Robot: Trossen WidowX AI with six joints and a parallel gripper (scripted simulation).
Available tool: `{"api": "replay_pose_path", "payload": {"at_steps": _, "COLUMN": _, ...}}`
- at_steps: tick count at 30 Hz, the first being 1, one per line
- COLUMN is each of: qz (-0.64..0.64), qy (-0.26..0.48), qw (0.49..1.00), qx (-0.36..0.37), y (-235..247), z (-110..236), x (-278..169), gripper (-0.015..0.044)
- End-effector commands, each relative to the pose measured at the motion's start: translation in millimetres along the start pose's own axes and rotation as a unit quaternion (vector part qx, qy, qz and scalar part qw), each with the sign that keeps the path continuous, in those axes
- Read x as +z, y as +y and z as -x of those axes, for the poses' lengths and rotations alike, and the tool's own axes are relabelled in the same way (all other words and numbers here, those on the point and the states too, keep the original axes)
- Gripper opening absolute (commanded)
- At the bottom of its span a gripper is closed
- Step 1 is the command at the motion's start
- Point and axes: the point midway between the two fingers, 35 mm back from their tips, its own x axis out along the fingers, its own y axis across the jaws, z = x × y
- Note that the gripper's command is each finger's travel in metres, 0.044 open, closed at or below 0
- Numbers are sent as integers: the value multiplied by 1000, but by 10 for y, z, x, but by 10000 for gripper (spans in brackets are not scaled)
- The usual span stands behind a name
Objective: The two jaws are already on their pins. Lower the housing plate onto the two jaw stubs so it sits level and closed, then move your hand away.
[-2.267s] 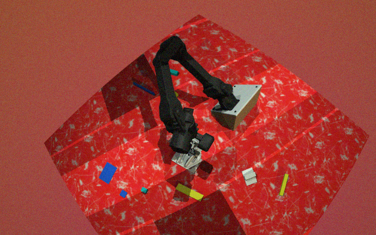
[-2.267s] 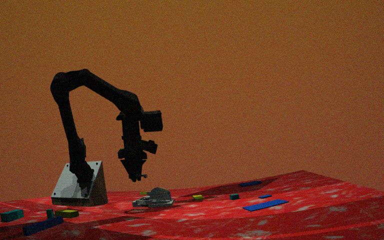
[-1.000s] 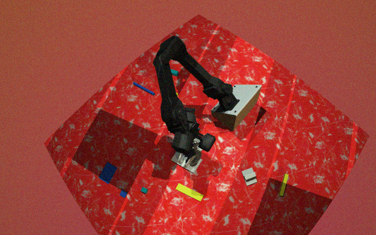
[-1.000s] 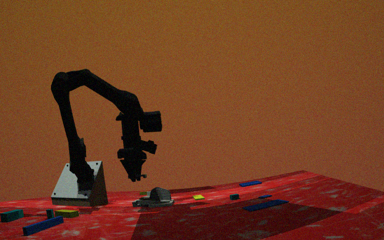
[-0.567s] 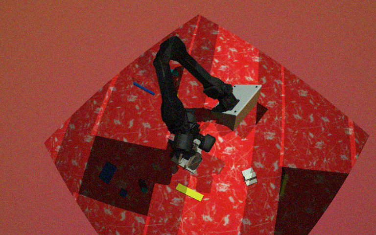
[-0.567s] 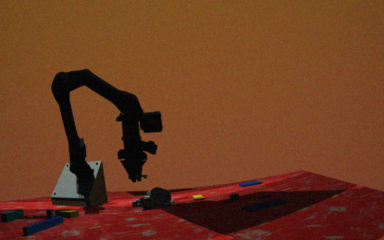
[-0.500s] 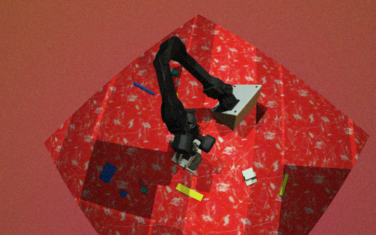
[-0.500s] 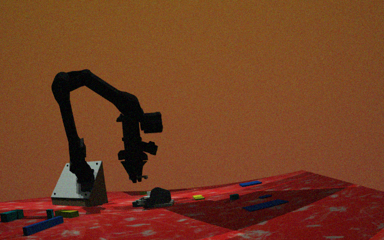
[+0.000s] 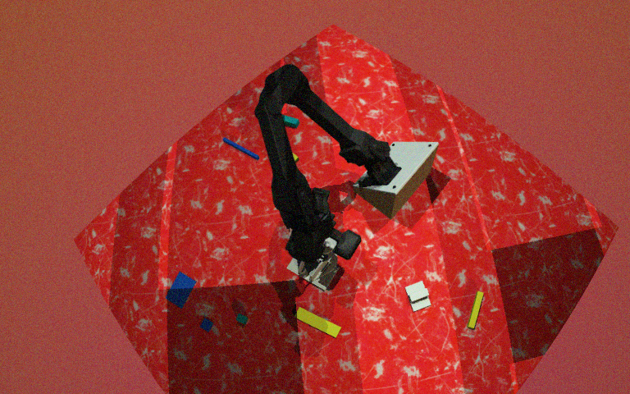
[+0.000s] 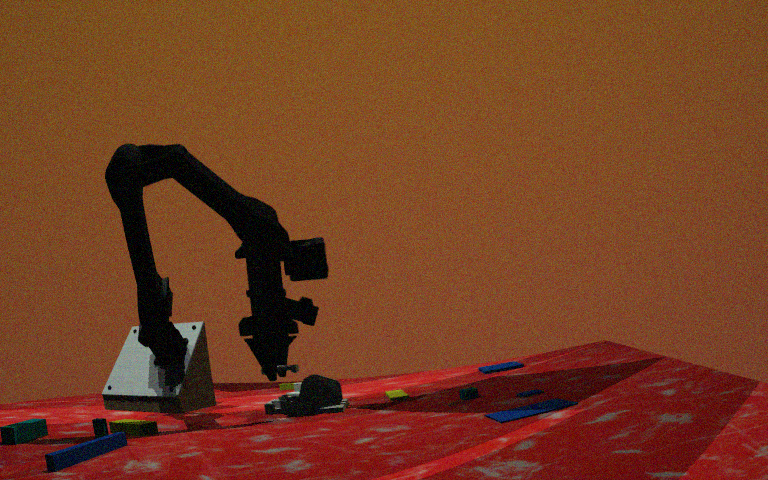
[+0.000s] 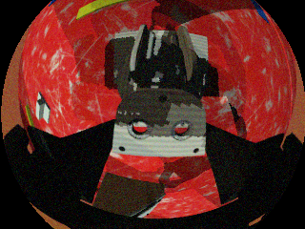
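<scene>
The grey housing plate (image 11: 159, 114), with two round holes, spans the space between my fingers in the wrist view; a small part of the plate (image 10: 288, 369) shows beside the fingertips. My gripper (image 11: 159, 126) (image 10: 272, 375) is shut on the plate and hangs above the assembly on the table. The two upright jaws (image 11: 136, 52) (image 11: 186, 54) stand side by side on a pale base (image 11: 200, 39) (image 9: 320, 282). The plate overlaps their near ends in the wrist view. A visible gap separates the fingertips from the dark assembly (image 10: 320, 394). The jaw stubs and pins cannot be made out.
A yellow bar (image 9: 317, 322) lies near the base. White blocks (image 9: 417, 295) and another yellow bar (image 9: 475, 310) lie to the right, with a blue block (image 9: 180, 290) to the left. The wedge-shaped arm mount (image 9: 415, 160) (image 10: 198, 373) stands behind. Dark shadows cross the red table.
</scene>
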Motion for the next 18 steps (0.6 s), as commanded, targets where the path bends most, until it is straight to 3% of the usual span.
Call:
{"api": "replay_pose_path", "payload": {"at_steps": 1, "qz": 5, "qy": 2, "qw": 1000, "qx": -3, "y": -2, "z": -75, "x": -21, "gripper": 351}}
{"api": "replay_pose_path", "payload": {"at_steps": 18, "qz": 5, "qy": 3, "qw": 1000, "qx": -5, "y": -16, "z": -341, "x": -47, "gripper": 351}}
